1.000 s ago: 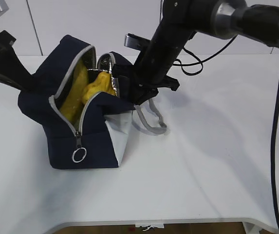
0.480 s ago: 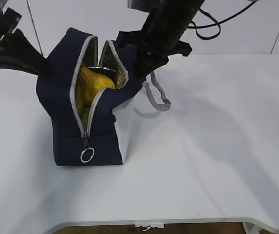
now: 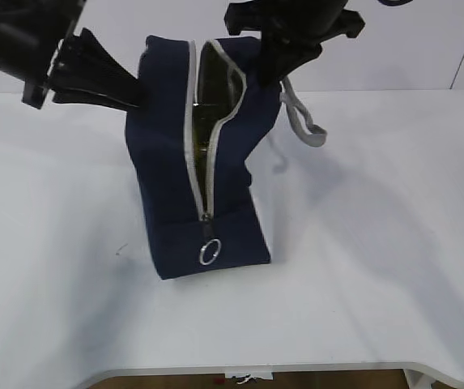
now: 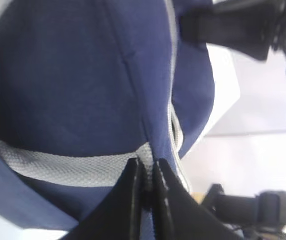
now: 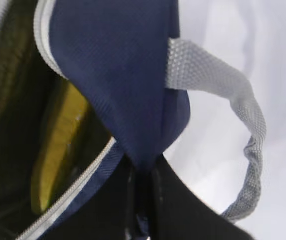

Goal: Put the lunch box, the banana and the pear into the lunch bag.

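Note:
The navy lunch bag [image 3: 191, 194] stands tall on the white table [image 3: 361, 267], stretched upward between both grippers. Its grey zipper [image 3: 195, 138] gapes at the top, and the ring pull [image 3: 209, 252] hangs low on the front. My left gripper [image 3: 134, 93] is shut on the lunch bag's left side, pinching grey webbing [image 4: 83, 167] and navy fabric [image 4: 146, 167]. My right gripper [image 3: 268, 73] is shut on the navy rim [image 5: 143, 165] next to the grey handle loop [image 5: 242, 125]. Yellow fruit [image 5: 58, 145] shows inside; banana or pear, I cannot tell. The lunch box is hidden.
The table's front edge [image 3: 296, 369] runs along the bottom of the exterior view. A white wall [image 3: 426, 40] stands behind the table. The loose grey handle [image 3: 306, 123] dangles off the bag's right side, well above the tabletop.
Both arms have risen and shifted right, pulling the bag from a slumped, wide-open shape into a tall one. The opening has narrowed and the yellow fruit has dropped out of the exterior view.

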